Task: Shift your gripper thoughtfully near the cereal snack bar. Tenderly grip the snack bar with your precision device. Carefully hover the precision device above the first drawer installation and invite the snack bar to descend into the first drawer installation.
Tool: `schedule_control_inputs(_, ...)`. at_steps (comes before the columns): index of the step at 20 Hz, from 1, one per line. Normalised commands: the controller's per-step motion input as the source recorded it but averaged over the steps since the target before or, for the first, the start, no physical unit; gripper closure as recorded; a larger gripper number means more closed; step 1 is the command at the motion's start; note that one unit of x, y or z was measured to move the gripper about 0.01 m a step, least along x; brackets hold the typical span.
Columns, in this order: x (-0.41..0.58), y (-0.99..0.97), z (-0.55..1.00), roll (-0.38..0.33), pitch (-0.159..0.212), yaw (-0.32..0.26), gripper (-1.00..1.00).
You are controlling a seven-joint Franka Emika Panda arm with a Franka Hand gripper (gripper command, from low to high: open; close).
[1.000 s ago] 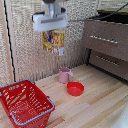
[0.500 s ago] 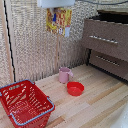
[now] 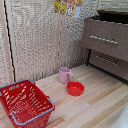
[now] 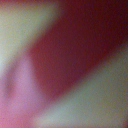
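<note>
The cereal snack bar [image 3: 68, 7], yellow-orange with red edges, hangs in the air at the top edge of the exterior view, to the left of the cabinet and above the height of its top. The gripper holding it is above the frame edge and does not show. The wrist view is a close blur of red, pink and pale patches; no fingers can be made out there. The first drawer [image 3: 106, 36], taupe-brown with a long silver bar handle [image 3: 103, 39], is at the exterior view's right. A dark gap shows above its front.
The lower drawer [image 3: 109, 63] sits under the first one. A pink mug [image 3: 64, 75] and a red bowl [image 3: 75, 88] stand on the wooden table, below the bar. A red wire basket [image 3: 25, 105] stands at the front left. A pale woven wall is behind.
The gripper has risen with the snack bar and moved towards the cabinet. It has left the top of the exterior view, and only the bar still shows.
</note>
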Motion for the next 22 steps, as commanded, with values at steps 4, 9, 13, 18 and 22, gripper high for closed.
schedule_control_inputs(4, 0.003, -0.81, 0.73, 0.047, 0.000, 0.025, 1.00)
schedule_control_inputs(9, 0.000, -0.91, 0.55, 0.037, 0.000, 0.033, 1.00)
schedule_control_inputs(13, -0.002, -0.96, 0.41, 0.020, 0.000, 0.051, 1.00)
schedule_control_inputs(18, 0.000, -0.96, 0.35, 0.005, 0.012, 0.059, 1.00)
schedule_control_inputs(22, -0.009, -0.95, 0.27, 0.000, 0.048, 0.050, 1.00)
